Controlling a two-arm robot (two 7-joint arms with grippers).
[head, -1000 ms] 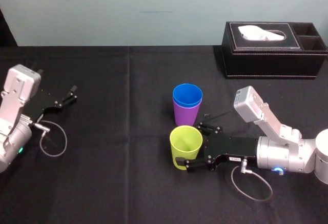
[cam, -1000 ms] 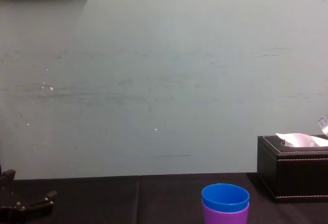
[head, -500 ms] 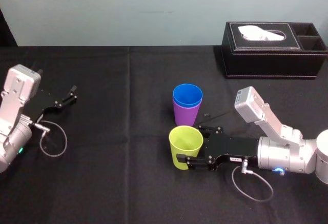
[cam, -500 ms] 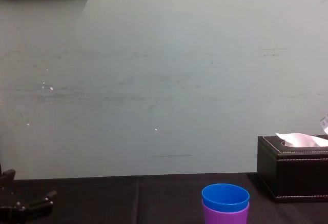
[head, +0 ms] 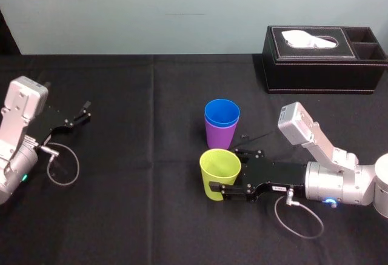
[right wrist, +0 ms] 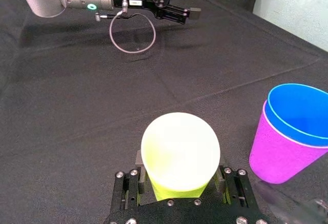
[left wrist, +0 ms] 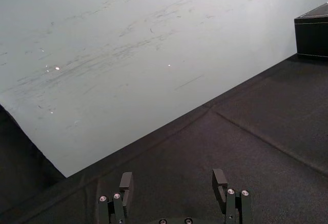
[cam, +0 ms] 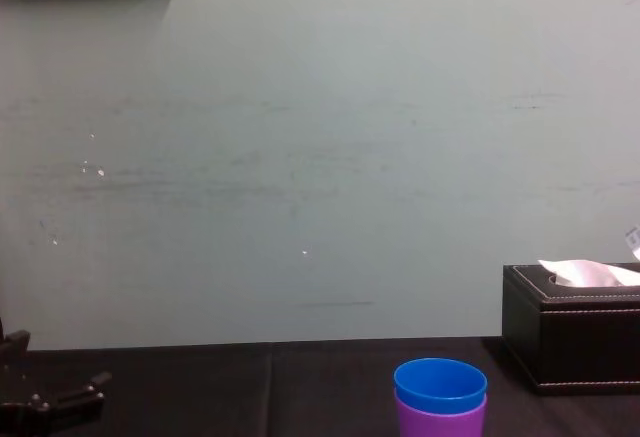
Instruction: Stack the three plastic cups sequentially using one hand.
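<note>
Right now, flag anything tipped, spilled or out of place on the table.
Nothing stands out. The blue cup sits nested upright in the purple cup, the yellow-green cup stands upright, held by the right gripper, and the left gripper rests open at far left.

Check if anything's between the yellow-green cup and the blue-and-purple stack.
Nothing visible. The right end effector grips the yellow-green cup; only bare black cloth separates it from the blue cup nested in the purple cup. The left end effector sits far left.
</note>
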